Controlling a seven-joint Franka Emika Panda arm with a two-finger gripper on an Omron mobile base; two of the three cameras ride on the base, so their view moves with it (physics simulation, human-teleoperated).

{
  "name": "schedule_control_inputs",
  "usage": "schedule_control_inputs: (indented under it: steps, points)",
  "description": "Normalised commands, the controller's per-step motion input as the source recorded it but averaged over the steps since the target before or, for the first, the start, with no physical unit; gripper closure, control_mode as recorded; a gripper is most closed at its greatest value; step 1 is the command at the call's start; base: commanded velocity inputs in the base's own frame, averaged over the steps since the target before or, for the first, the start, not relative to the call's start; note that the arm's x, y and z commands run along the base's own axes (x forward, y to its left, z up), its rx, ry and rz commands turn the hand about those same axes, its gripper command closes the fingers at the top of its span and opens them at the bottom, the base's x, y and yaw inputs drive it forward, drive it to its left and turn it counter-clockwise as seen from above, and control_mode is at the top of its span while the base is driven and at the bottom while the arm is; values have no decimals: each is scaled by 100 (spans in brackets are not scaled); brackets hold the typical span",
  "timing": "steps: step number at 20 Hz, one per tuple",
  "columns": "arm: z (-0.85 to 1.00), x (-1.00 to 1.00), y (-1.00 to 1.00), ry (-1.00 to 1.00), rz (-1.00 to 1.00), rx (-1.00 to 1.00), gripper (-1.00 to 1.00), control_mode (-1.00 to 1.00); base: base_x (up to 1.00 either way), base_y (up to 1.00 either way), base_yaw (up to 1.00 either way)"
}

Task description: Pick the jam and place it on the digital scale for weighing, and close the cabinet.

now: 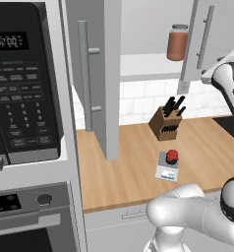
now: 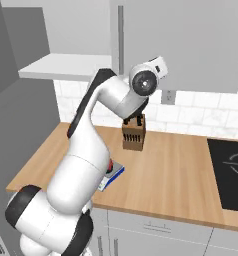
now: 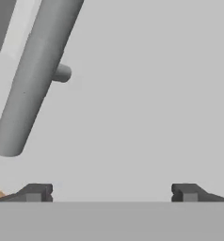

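The tiny squat red jam jar with a dark lid (image 1: 172,156) lies on its side on the small flat grey digital scale (image 1: 164,172), whose white front panel faces the near edge of the wooden bench (image 1: 129,172). In the right base view the arm covers nearly all of the jar and much of the scale (image 2: 114,174); just a red sliver and a blue-edged corner peek out.

The grey wall cabinet (image 1: 105,74) has both slab doors swung out, their long bar handles running vertically. Its right door (image 1: 200,44) is cut by the arm at the picture's edge. Inside, on the shelf, a taller brownish-red jar with a grey lid (image 1: 177,42) stands upright.

The claw (image 3: 111,192) is spread wide with nothing between its dark fingertips (image 3: 36,192), facing a flat grey door panel close up; the door's round bar handle (image 3: 36,75) slants across that view, its upper end cut off.

A wooden knife block (image 1: 166,123) sits behind the scale, handles tilted up and right.
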Motion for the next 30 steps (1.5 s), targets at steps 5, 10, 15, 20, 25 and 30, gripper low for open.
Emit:
schedule_control_inputs:
  steps: [5,10,15,20,25,30]
  points:
    - [-9,100,-27,10,-12,0,-100,-100,0,0,0]
    - [-56,45,-17,0,-1,6,-100,-100,0,0,0]
    - [-25,-100,-49,-3,-5,21,-100,-100,0,0,0]
    - [38,-100,-63,1,-5,21,-100,-100,0,0,0]
    - [9,-100,-3,0,0,17,-100,-100,0,0,0]
    - [0,-100,6,-13,0,19,-100,-100,0,0,0]
